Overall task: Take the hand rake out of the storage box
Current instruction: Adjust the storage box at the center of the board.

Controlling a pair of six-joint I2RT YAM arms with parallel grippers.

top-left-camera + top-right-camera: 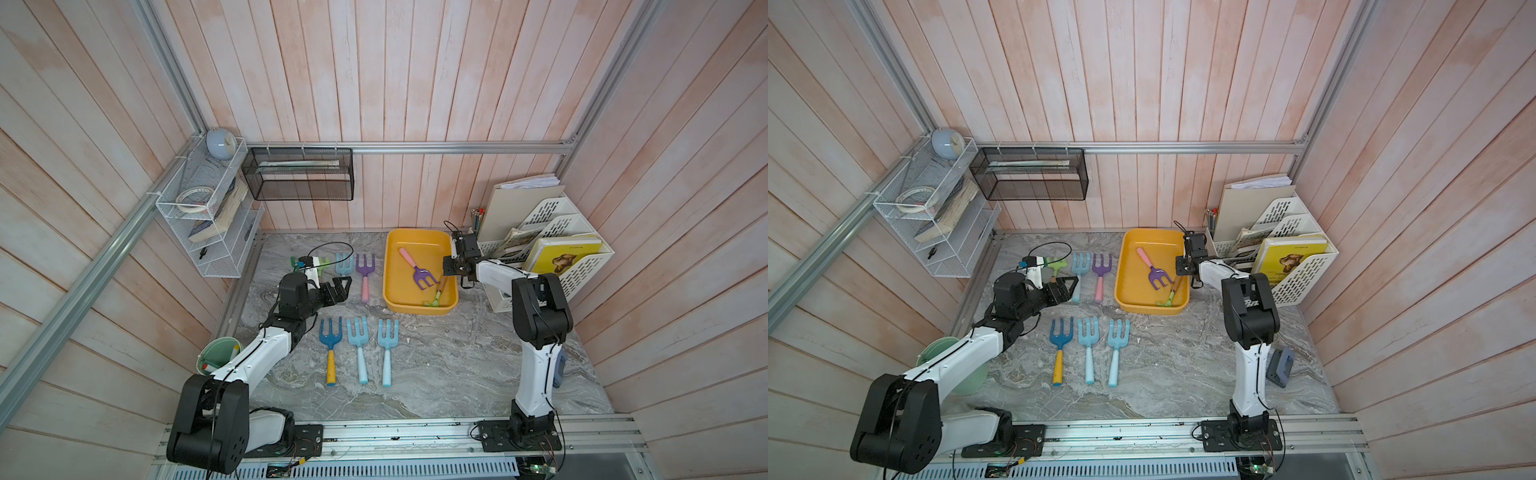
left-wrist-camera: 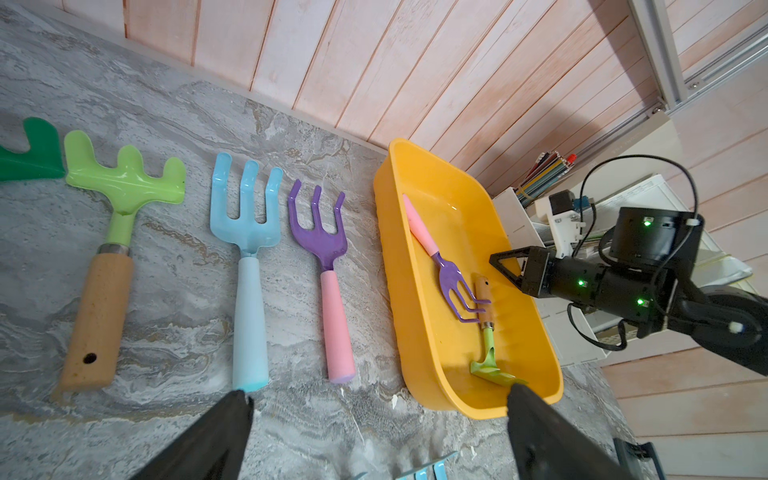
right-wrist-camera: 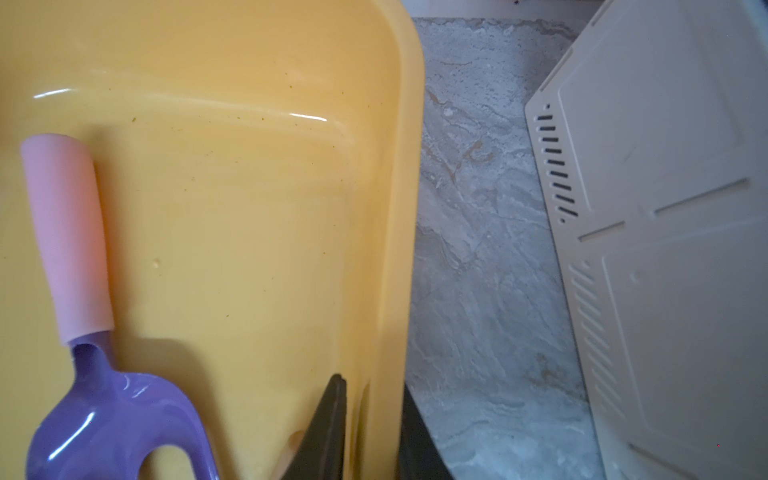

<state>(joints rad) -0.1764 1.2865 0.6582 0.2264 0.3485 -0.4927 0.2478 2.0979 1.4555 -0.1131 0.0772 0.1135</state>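
Between the jaws of the right gripper (image 3: pixel 372 384), not yet closed on it, we see the thin wall and rolled rim of the glossy yellow plastic storage box (image 3: pixel 249 208). Inside the box, near those jaws, lie a purple hand rake (image 2: pixel 442 266) with a matte pink handle and a small green hand rake (image 2: pixel 487 336) with a wooden handle, the bent purple tines crossing that handle. The left gripper (image 2: pixel 378 390) hovers over the grey marbled table (image 2: pixel 178 291), jaws wide apart, the box near one and a pale blue rake (image 2: pixel 249 257) at the other; print on the yellow book (image 1: pixel 557 253) is too small to read.
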